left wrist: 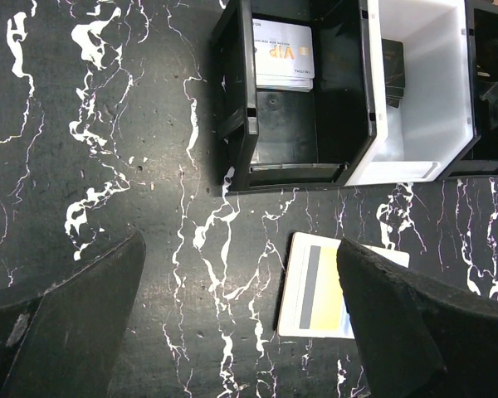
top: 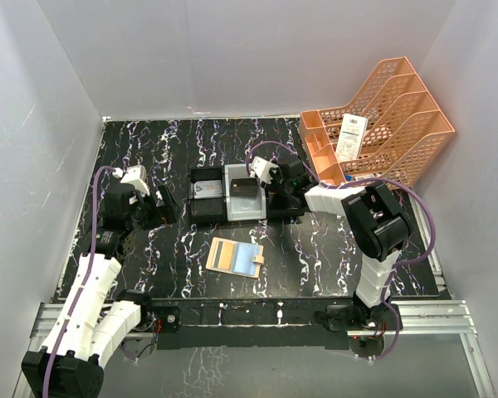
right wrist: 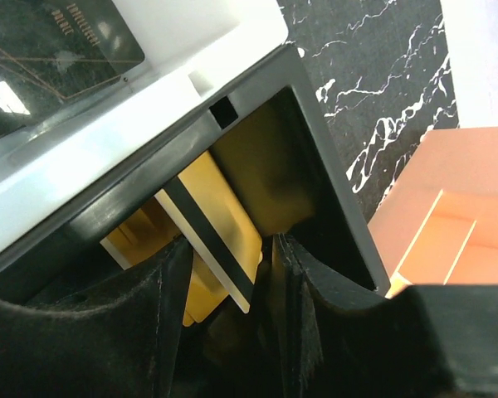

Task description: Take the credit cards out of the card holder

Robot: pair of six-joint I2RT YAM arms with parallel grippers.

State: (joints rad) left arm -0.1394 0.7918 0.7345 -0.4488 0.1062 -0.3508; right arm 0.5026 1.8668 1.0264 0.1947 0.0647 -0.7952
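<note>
The tan card holder (top: 235,257) lies open on the black marble table in front of the tray; its pale edge with a grey stripe and yellow face (left wrist: 315,290) shows in the left wrist view. A gold credit card (right wrist: 220,236) leans inside the tray's right black compartment, between the parted fingers of my right gripper (right wrist: 228,249), which do not pinch it. A black card (right wrist: 50,50) lies in the white middle compartment and a silvery card (left wrist: 282,62) in the left one. My left gripper (left wrist: 241,249) hovers wide open and empty over the table, left of the card holder.
The black-and-grey three-compartment tray (top: 206,213) sits mid-table. An orange file rack (top: 382,133) holding a white receipt (top: 350,137) stands at the back right, close behind my right arm. White walls enclose the table on three sides.
</note>
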